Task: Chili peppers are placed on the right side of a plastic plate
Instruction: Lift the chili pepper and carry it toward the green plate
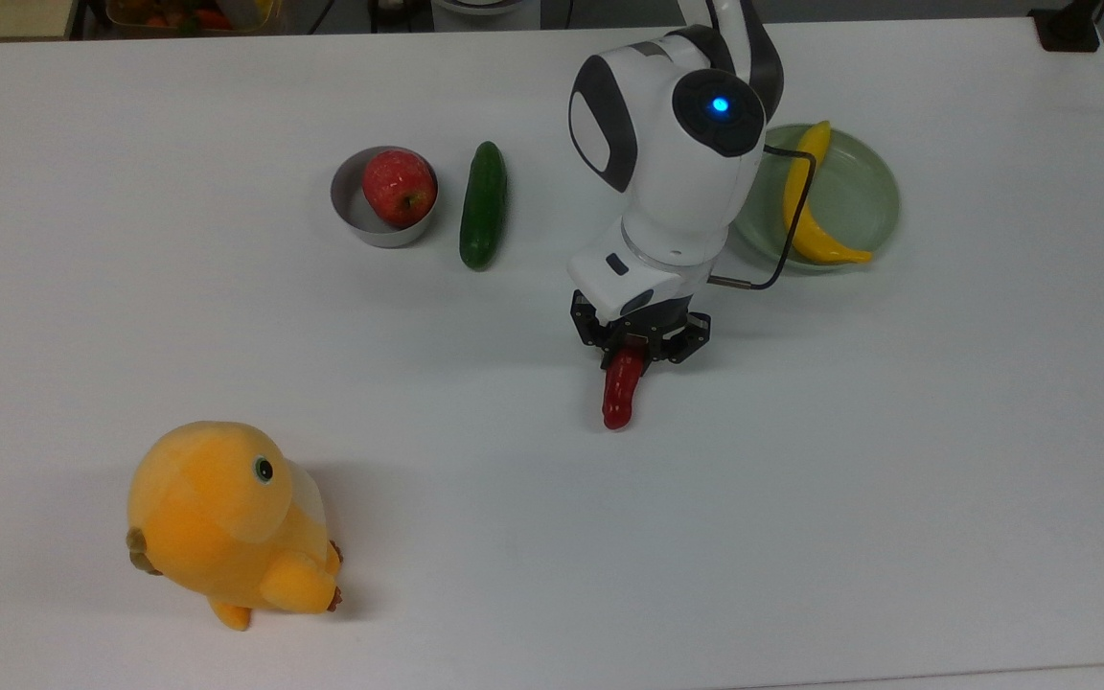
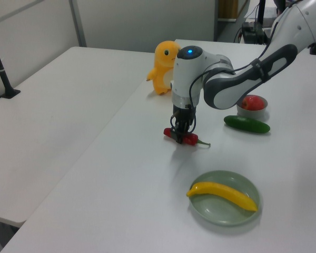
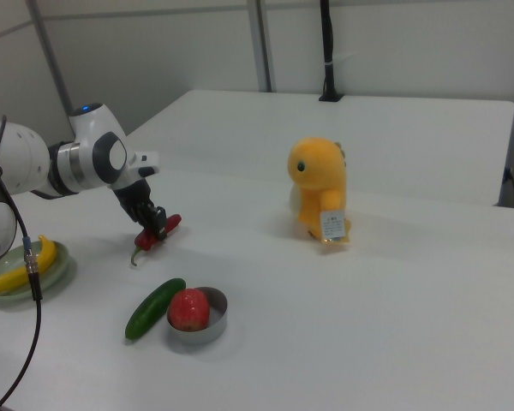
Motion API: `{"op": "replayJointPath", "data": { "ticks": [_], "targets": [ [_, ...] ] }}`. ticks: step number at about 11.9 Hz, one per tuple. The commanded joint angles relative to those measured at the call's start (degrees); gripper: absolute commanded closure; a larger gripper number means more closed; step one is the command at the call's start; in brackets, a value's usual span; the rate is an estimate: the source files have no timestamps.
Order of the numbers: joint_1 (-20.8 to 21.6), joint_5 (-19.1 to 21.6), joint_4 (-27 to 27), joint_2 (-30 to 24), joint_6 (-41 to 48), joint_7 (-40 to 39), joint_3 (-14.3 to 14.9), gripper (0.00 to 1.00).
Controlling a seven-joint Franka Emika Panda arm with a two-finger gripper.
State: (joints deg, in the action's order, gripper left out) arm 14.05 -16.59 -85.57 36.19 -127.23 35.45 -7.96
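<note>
I see the gripper [image 1: 635, 356] with its fingers closed on the glossy dark-red chili pepper [image 1: 620, 395] around its middle. In the left view, contact between the chili [image 2: 182, 138] and the white table [image 1: 801, 479] is unclear. The wrist hides part of the round pale green plastic plate [image 1: 873, 196], well apart, holding a yellow banana-shaped fruit [image 1: 806, 216].

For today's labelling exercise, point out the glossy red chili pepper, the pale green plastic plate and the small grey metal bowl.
Glossy red chili pepper [image 1: 618, 398], top view, its free lower half.
Pale green plastic plate [image 1: 861, 196], top view, bare inner surface.
Small grey metal bowl [image 1: 353, 213], top view, its left wall.
</note>
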Motion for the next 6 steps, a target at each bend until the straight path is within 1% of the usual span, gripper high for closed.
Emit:
{"op": "replayJointPath", "data": {
  "ticks": [1,2,3,4,5,6],
  "targets": [
    [-3.5,-1.1,-4.8,-7.3,-0.3,0.8,-3.1,0.90],
    [-3.9,-0.8,-7.0,-9.7,-0.4,0.4,-3.2,0.90],
    [-4.6,-0.5,-8.2,-11.7,-0.4,-0.3,-4.2,0.90],
    [-4.9,-0.3,-10.7,-14.0,-0.4,-1.0,-4.6,0.90],
    [-4.8,-0.3,-13.1,-16.3,-0.4,-1.2,-4.7,0.90],
    [-4.8,0.0,-15.0,-18.1,-0.4,-1.3,-5.5,0.89]
  ]
}}
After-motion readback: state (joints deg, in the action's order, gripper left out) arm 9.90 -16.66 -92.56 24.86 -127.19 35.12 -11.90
